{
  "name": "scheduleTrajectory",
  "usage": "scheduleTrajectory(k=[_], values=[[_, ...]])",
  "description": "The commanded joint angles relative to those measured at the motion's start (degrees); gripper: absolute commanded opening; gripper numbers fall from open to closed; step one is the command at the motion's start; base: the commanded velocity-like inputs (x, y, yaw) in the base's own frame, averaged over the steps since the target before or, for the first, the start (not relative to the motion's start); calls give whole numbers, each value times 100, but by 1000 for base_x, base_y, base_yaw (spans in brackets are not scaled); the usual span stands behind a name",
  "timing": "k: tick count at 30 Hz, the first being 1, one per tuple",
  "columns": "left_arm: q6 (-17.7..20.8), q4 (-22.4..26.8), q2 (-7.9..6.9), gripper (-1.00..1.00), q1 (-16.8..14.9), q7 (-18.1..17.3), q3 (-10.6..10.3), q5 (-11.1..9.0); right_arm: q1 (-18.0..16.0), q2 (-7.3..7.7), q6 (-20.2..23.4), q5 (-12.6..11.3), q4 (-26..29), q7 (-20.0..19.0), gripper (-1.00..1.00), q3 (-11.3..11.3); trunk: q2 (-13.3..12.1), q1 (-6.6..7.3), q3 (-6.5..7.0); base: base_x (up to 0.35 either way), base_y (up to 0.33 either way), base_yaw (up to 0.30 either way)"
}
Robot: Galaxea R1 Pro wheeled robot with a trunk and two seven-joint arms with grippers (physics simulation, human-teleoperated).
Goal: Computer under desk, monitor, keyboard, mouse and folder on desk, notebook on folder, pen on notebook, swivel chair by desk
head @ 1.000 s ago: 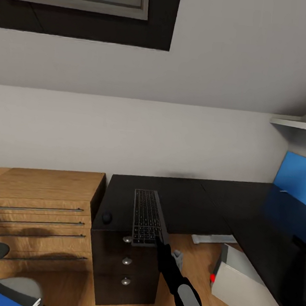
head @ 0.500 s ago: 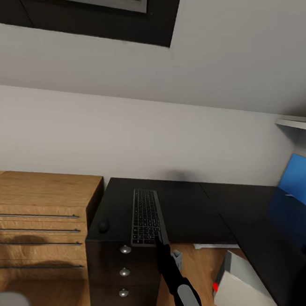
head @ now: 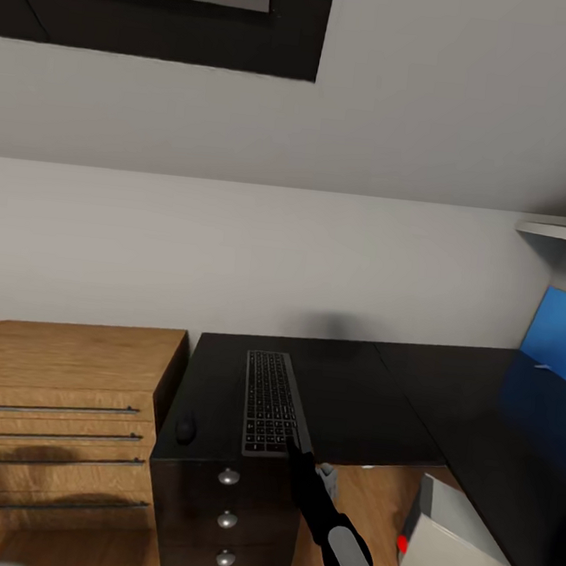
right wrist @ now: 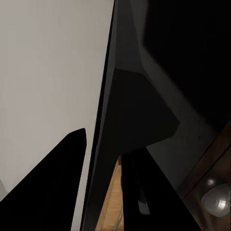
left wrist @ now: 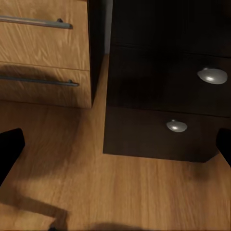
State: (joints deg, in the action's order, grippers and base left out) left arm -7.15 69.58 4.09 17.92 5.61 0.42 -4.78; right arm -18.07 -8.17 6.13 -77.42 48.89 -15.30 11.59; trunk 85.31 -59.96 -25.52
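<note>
The dark grey keyboard hangs lengthwise over the left end of the black desk, near its front edge. My right gripper is shut on the keyboard's near end. In the right wrist view the keyboard runs edge-on between the dark fingers. The small black mouse lies on the desk left of the keyboard. The light grey computer with its red dot sits on the floor under the desk's right wing. My left gripper is open, low over the wood floor. The monitor, folder, notebook and pen are out of view.
The desk's black drawer unit with round knobs stands below the keyboard, and also appears close in the left wrist view. A light-wood drawer chest adjoins it on the left. A blue wall panel and white shelf are at right.
The camera has moved closer to the desk, so the chair and blue folder have slid out at the lower left. The keyboard stays in my right gripper.
</note>
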Motion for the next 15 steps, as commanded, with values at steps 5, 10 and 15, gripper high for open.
scheduleTrajectory(k=[5,10,15], values=[[-21,4,4,100,1,1,2,-58,-4,2,31,-56,-10,-17,-100,10,3,-1,-5,28,0,0],[-23,3,4,100,1,1,2,-61,-4,5,257,-49,-11,-19,-100,17,3,-1,-5,4,0,0],[-23,3,4,100,1,1,2,-59,-4,0,413,-53,-18,-25,-100,13,3,-1,-5,-137,0,0]])
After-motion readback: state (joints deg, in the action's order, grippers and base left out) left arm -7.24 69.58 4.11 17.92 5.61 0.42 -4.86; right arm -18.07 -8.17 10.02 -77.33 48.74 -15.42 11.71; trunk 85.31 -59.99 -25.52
